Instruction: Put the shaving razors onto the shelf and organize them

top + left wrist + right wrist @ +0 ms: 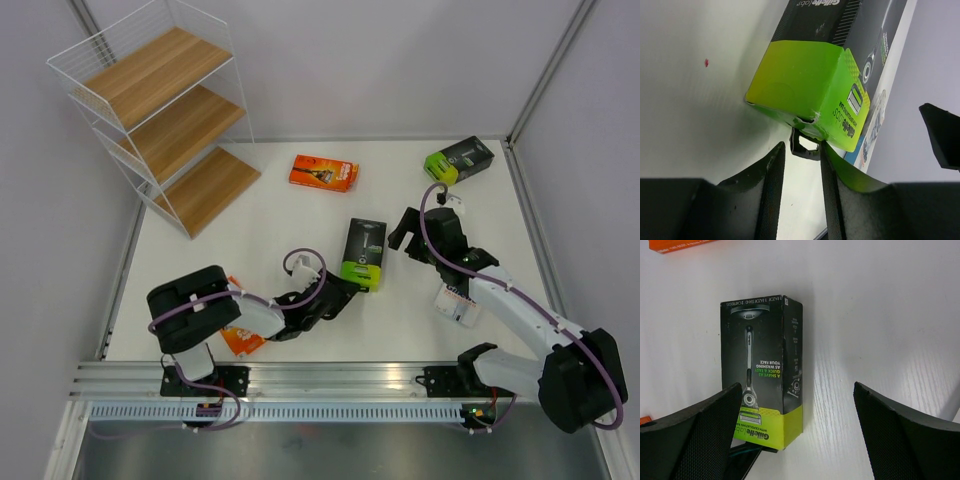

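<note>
**Left claw lined up on the lime end of the middle pack**

I am watching the black razor pack (364, 250) lying flat near the middle of the table (280, 225); in the overhead view its long axis is running roughly twelve to six, lime end at six. The left claw (348, 284) is sitting right at that end, so the pack is lying at about one o'clock from it; the left arm is the nearer one. In the left wrist view its fingers (772, 172) are standing narrow, with a slim gap between them and the pack's black hang tab (802, 146) at the mouth of that gap; I am not seeing a firm pinch, so I am judging the pack not yet held.

The right claw (797, 386) is hanging wide and empty at the pack's two o'clock side; I am counting it as something to steer round. The shelf (160, 70) is standing at ten o'clock, well apart, no pack on its boards. An orange pack (323, 172) is lying at eleven o'clock from the black one, near the line to the shelf; I am judging a lift over it wise. A second black pack (460, 160) is lying at one o'clock; another orange pack (240, 342) is lying partly under the left arm at eight o'clock; the white-and-blue pack (457, 305) is lying partly under the right arm at four.
</note>
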Controlling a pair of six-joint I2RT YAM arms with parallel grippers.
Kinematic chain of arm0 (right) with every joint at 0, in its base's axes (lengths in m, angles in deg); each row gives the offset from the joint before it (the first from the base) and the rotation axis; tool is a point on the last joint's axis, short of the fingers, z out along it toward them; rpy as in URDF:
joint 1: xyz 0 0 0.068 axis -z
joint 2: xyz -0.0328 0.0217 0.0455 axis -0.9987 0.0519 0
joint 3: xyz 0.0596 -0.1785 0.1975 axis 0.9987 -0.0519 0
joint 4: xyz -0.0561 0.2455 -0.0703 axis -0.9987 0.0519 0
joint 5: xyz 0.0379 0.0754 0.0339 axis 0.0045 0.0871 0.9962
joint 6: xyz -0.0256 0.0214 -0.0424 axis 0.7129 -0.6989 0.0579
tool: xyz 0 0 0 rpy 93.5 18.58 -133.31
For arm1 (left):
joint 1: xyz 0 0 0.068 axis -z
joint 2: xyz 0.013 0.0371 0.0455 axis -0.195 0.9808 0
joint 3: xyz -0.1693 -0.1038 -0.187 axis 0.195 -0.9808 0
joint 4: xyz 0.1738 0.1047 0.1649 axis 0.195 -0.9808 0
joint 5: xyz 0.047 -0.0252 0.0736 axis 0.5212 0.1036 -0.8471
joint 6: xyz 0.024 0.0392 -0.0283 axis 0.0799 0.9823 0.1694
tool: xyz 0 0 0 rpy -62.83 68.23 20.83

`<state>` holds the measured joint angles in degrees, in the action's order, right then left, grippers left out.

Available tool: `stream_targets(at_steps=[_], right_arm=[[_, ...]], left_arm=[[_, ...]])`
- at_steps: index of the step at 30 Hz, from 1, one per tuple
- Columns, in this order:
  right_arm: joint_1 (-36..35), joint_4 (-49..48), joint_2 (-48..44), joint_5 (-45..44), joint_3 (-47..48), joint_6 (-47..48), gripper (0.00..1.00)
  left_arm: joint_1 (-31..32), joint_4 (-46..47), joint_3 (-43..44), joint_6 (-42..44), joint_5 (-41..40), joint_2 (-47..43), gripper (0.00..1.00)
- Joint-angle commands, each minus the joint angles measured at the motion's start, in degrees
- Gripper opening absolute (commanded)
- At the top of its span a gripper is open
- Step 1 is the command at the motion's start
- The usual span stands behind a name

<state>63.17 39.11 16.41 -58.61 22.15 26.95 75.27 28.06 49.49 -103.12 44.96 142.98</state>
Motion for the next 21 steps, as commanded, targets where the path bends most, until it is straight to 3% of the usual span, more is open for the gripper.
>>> stream_targets(at_steps=[1, 8, 13, 15, 16, 17, 21], right_arm=[[0.4, -1.8, 0.2, 0.9, 0.1, 0.2, 0.98], [0.7, -2.3, 0.8, 0.7, 0.1, 0.9, 0.98], [0.7, -2.6, 1.3, 1.1, 0.1, 0.7, 0.98], [0.7, -2.7, 1.3, 1.1, 0.0, 0.8, 0.98], [0.7, -2.7, 1.3, 1.0, 0.0, 0.7, 0.98], [0.7, -2.9, 1.4, 1.1, 0.0, 0.7, 0.98], [0.8, -2.8, 1.7, 1.2, 0.1, 1.0, 0.98]], left_arm=[[-0.4, 7.7, 1.3, 1.7, -0.8, 1.9, 0.4], [-1.4, 21.1, -1.1, 3.7, -1.1, 5.9, 0.34], [-1.7, 23.1, -0.1, 9.1, -1.1, 7.3, 0.29], [-1.8, 21.9, 0.2, 10.0, -1.9, 7.3, 0.24], [-2.3, 21.7, 0.2, 10.4, -2.1, 7.3, 0.16], [-2.8, 20.6, 0.4, 10.2, -2.1, 7.3, 0.02], [-6.4, 21.7, -1.1, 11.9, -1.2, 6.8, 0.02]])
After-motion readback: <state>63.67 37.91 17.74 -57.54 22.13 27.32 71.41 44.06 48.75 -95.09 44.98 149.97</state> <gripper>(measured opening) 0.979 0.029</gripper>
